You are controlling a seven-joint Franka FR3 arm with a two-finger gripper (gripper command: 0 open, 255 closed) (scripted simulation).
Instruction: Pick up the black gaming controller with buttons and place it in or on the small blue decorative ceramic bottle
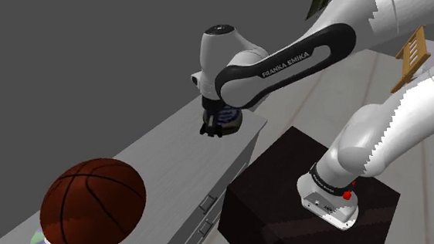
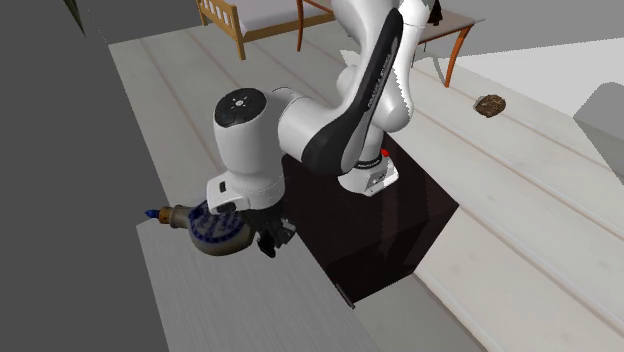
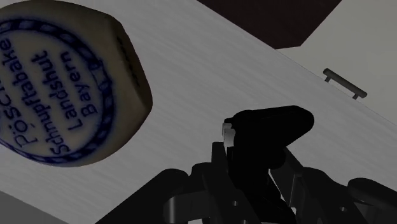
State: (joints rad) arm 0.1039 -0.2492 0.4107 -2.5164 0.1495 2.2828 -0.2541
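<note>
My jaws (image 3: 253,156) are pinching the black controller (image 3: 275,127). It sticks up between the fingers as a dark rounded lump, and one pale finger pad (image 3: 227,131) presses against its side. Black on black, I can't make out its buttons.

The controller sits in the grip just beside the bottle (image 3: 63,89), apart from it. The bottle is a flat round flask, cream-coloured, with a blue ring and blue lettering on its face, and it lies on its side on the grey counter (image 3: 210,70). From the second exterior view I see its blue-tipped neck (image 2: 152,213) pointing away from the hand (image 2: 272,238).

In the shoulder view the hand (image 1: 212,129) hangs low over the bottle (image 1: 228,118) at the counter's far end. A basketball (image 1: 93,204) sits well apart on the near end. A drawer handle (image 3: 344,83) shows on the counter's front, and the dark stand (image 1: 305,189) is beside it.
</note>
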